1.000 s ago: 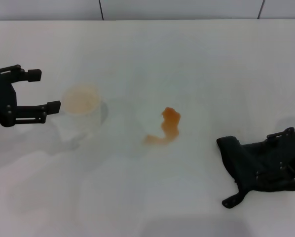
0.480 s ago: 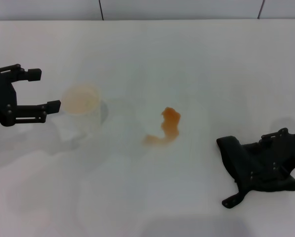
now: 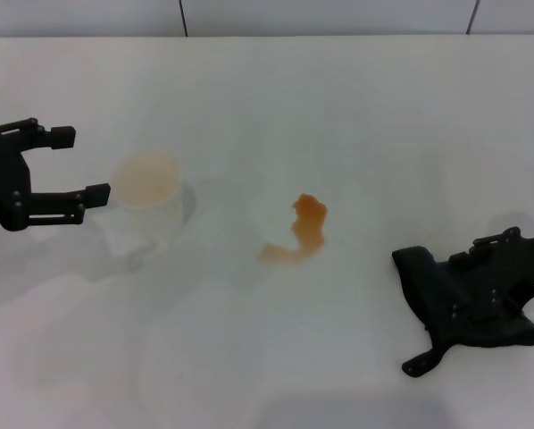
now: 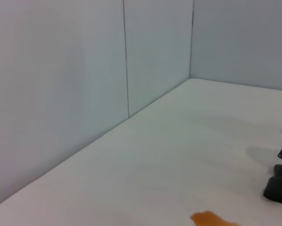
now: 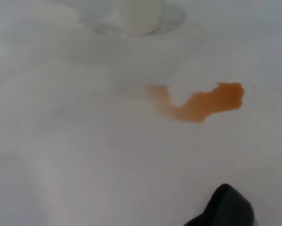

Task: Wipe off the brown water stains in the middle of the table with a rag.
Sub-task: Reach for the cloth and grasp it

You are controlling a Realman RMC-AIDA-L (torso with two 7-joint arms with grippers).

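Step in hand, by the look of it: seizing the rag (image 3: 468,308), lying at 4 o'clock on the tabletop (image 3: 356,116). Right claw (image 3: 495,273) low over the cloth, released. Best to pinch a thick fold near the middle, lift clear, then sweep toward 10 o'clock onto the brown water stains (image 3: 303,231) at centre. Left claw (image 3: 70,165) released, parked at 9 o'clock beside the cup (image 3: 148,192); worth steering wide of.

I work in what looks like a lab test booth: a large plain white smooth tabletop (image 3: 338,107) enclosed by bare pale grey seamed wall panels (image 4: 56,84), nothing homely around.
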